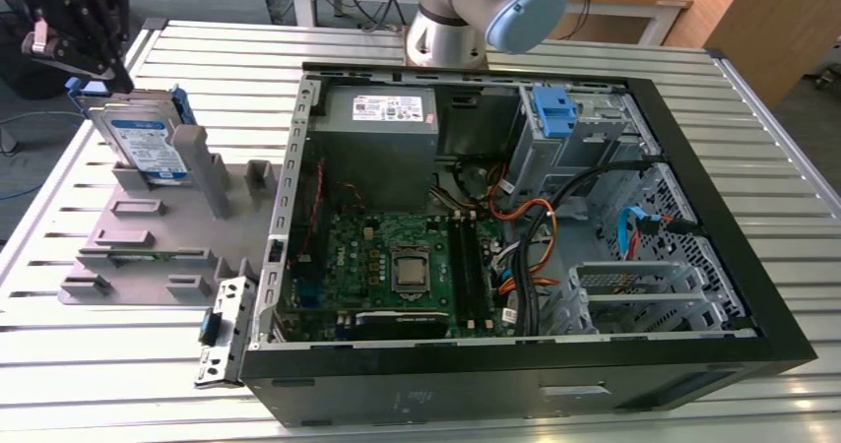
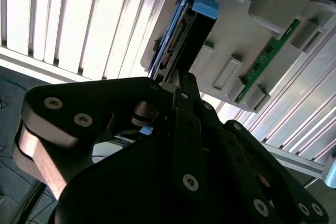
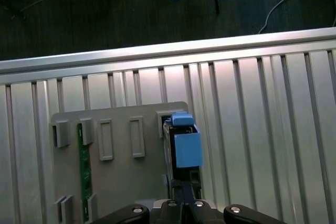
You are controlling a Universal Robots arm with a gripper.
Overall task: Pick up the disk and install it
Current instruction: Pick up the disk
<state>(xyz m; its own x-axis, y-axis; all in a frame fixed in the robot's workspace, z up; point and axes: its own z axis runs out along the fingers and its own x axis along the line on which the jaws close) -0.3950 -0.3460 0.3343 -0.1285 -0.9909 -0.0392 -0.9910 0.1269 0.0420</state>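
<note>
The disk stands on edge in a slot of the grey holder at the exterior view's left, its blue-and-white label facing out and blue rails on its sides. My black gripper hangs just above the disk's top end with its fingers shut together and nothing between them. In the second wrist view the gripper points at the disk's connector end. The first wrist view looks down on the disk's blue rail, just beyond the gripper.
The open computer case lies on the slatted metal table to the exterior view's right of the holder. It holds a motherboard, a grey power supply and a blue latch. A green memory stick sits in the holder.
</note>
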